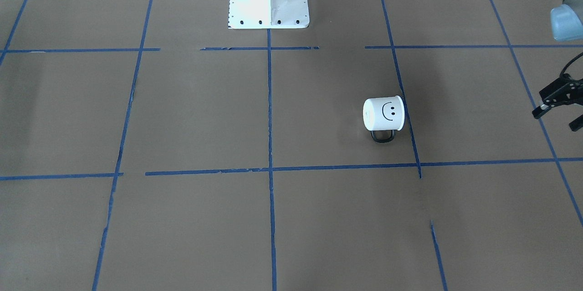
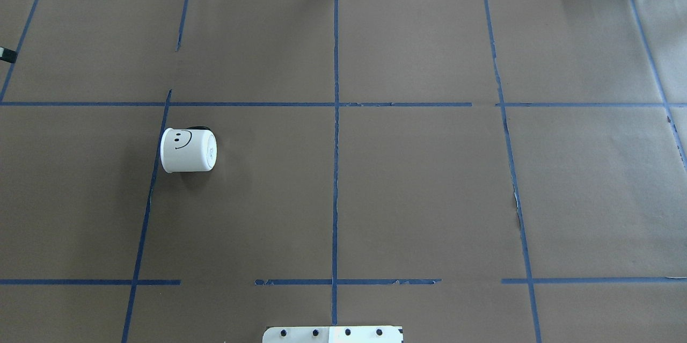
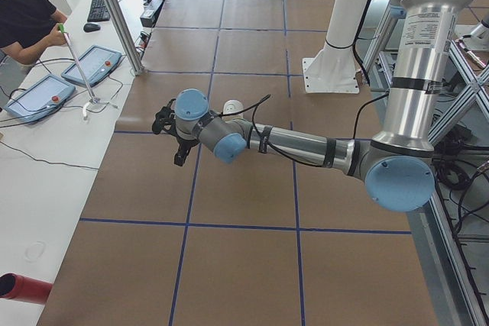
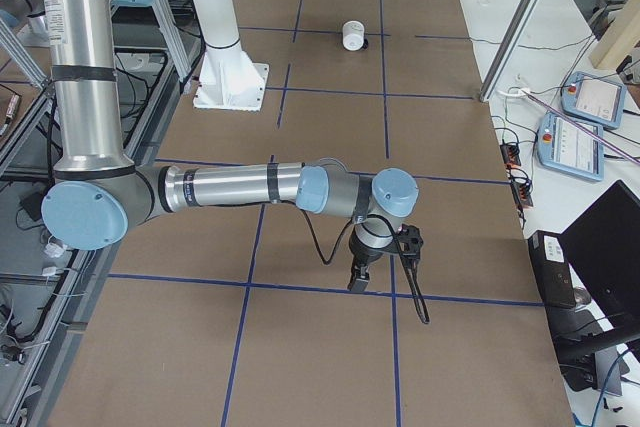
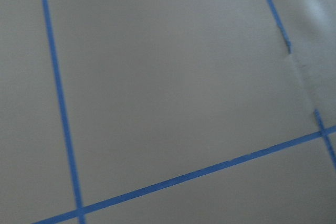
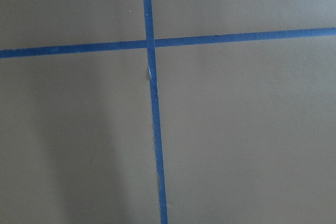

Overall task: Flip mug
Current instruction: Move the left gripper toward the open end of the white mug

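The left gripper point(image 1: 558, 117) moves above the table point(image 2: 418, 198) with its two fingers spread and nothing between them, well apart from the mug point(image 1: 384, 114) and out beyond the side its rim faces; its wrist view takes in only brown paper and blue tape, but the approach appears already under way. The right gripper point(image 4: 362, 272) points down near a tape crossing point(image 6: 149, 43) toward the opposite end of the table, far from the mug; its fingers are spread; its distance suggests it is parked clear and that the left arm has the job.

The mug lies on its side on the robot's left half of the table, flared rim at a blue tape line point(image 1: 412, 145), flat bottom turned toward the table's middle, smiley face point(image 1: 388, 110) up; its black handle point(image 1: 382, 136) sticks out low on the side away from the robot, apparently against the paper, which likely keeps the cylinder from rolling. The mouth opens toward the left gripper and toward the left camera, with the arm in the way, so the inside is hidden; nothing shows spilled around it; standing it up probably calls for a grip on wall or rim and a quarter turn.
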